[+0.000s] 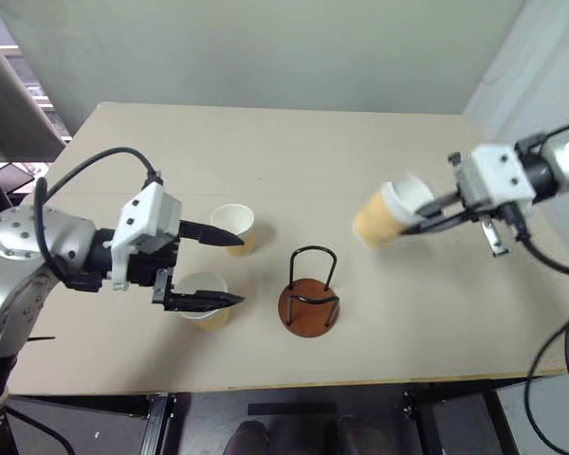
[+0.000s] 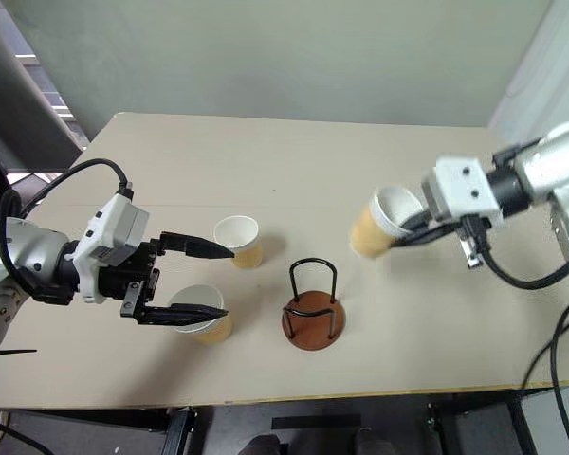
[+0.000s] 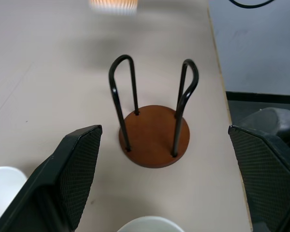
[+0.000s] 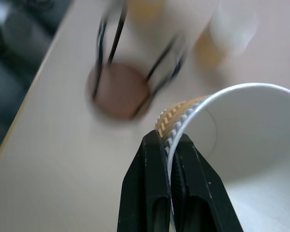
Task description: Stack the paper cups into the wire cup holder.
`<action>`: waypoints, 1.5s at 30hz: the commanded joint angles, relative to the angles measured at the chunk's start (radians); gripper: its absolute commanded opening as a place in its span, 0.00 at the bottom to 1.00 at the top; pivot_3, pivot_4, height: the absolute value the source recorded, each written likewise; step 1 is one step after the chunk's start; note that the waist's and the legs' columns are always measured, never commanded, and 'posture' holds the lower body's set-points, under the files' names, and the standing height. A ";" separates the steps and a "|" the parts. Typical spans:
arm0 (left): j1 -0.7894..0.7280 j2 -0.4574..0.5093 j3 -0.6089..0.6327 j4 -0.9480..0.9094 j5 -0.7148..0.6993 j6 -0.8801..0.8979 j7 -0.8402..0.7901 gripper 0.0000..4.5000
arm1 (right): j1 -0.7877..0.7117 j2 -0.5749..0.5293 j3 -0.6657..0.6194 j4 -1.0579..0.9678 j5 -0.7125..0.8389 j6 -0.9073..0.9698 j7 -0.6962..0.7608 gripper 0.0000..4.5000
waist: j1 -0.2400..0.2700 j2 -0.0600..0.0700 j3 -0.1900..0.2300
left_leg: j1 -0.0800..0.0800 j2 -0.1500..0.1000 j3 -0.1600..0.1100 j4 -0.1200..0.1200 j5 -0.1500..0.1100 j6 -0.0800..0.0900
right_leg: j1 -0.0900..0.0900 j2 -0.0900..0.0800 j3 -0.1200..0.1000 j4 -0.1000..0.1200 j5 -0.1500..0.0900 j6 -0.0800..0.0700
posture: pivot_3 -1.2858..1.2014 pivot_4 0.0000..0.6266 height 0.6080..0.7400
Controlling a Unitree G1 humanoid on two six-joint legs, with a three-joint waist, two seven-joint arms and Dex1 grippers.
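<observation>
My right gripper (image 1: 425,218) is shut on the rim of a tan paper cup (image 1: 379,218), which hangs tilted above the table to the right of the wire cup holder (image 1: 309,301). In the right wrist view one of its fingers (image 4: 157,193) sits outside the cup wall (image 4: 251,145) and the other inside. The holder has a reddish-brown disc base and two black wire loops, with nothing in it. My left gripper (image 1: 241,269) stands open to the holder's left. One upright paper cup (image 1: 233,226) sits by its far finger, another (image 1: 201,301) under its near finger.
The beige table (image 1: 266,152) runs back to a pale wall. Its front edge (image 1: 294,387) lies close in front of the holder and the near cup. A black cable (image 1: 559,261) loops off the right arm at the table's right edge.
</observation>
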 commanded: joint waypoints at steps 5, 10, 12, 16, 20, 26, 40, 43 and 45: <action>-0.015 0.000 0.025 -0.019 -0.005 -0.011 0.008 1.00 | 0.031 0.123 0.073 -0.176 0.007 0.050 -0.003 0.02 | 0.005 0.000 0.000 | -0.001 -0.001 -0.001 0.001 0.000 0.000 | 0.000 0.000 0.000 0.000 0.000 0.000 | 0.52 0.24 1.00; -0.002 0.006 0.040 -0.030 -0.009 -0.003 0.015 1.00 | 0.036 0.148 0.096 -0.160 -0.048 0.027 0.001 0.02 | 0.007 0.000 0.000 | -0.002 -0.002 -0.001 0.002 0.000 0.000 | 0.000 -0.002 0.000 0.000 0.000 0.000 | 0.52 0.24 1.00; 0.006 0.007 0.047 -0.037 -0.013 0.002 0.021 1.00 | 0.043 0.155 0.107 -0.157 -0.069 0.014 0.000 0.02 | 0.006 0.000 0.000 | -0.002 -0.002 -0.001 0.002 0.000 0.000 | 0.000 -0.002 0.000 0.000 0.000 0.000 | 0.52 0.24 1.00; 0.013 0.011 0.055 -0.044 -0.018 0.007 0.030 1.00 | 0.051 0.172 0.119 -0.150 -0.109 -0.009 -0.010 0.02 | 0.005 0.000 0.000 | -0.002 -0.001 -0.001 0.001 0.000 0.000 | 0.000 -0.002 0.000 0.000 0.000 0.000 | 0.52 0.24 1.00; 0.017 0.012 0.060 -0.047 -0.020 0.009 0.033 1.00 | 0.054 0.181 0.120 -0.148 -0.128 -0.015 0.000 0.05 | 0.005 0.000 0.000 | -0.002 -0.001 -0.001 0.001 0.000 0.000 | 0.000 -0.002 0.000 0.000 0.000 0.000 | 0.52 0.24 1.00; 0.005 0.017 0.050 -0.036 -0.016 0.003 0.028 1.00 | 0.057 0.182 0.115 -0.157 -0.137 0.000 -0.003 0.43 | 0.005 0.000 0.000 | -0.002 -0.001 -0.001 0.001 0.000 -0.001 | 0.000 -0.002 0.000 0.000 0.000 0.000 | 0.52 0.24 1.00; -0.160 -0.018 -0.163 0.172 0.231 -0.163 -0.004 1.00 | 0.274 0.034 -0.387 -0.082 0.188 0.355 -0.161 0.99 | 0.032 0.000 0.000 | -0.003 -0.002 -0.006 0.002 0.000 -0.001 | 0.000 -0.004 0.000 -0.001 0.000 0.000 | 0.52 0.24 1.00; -0.224 -0.053 -0.237 0.250 0.310 -0.219 -0.026 1.00 | 0.338 0.034 -0.581 -0.130 0.360 0.450 -0.227 0.99 | 0.037 0.000 0.000 | -0.004 -0.003 -0.004 0.002 0.000 -0.002 | -0.001 -0.003 0.000 -0.002 0.000 0.000 | 0.52 0.24 1.00; -0.279 -0.085 -0.291 0.321 0.378 -0.266 -0.032 1.00 | 0.335 0.049 -0.672 -0.179 0.504 0.531 -0.326 0.99 | 0.036 0.000 0.000 | -0.004 -0.003 -0.003 0.002 0.000 -0.002 | -0.002 -0.002 0.000 -0.002 0.000 0.000 | 0.52 0.24 1.00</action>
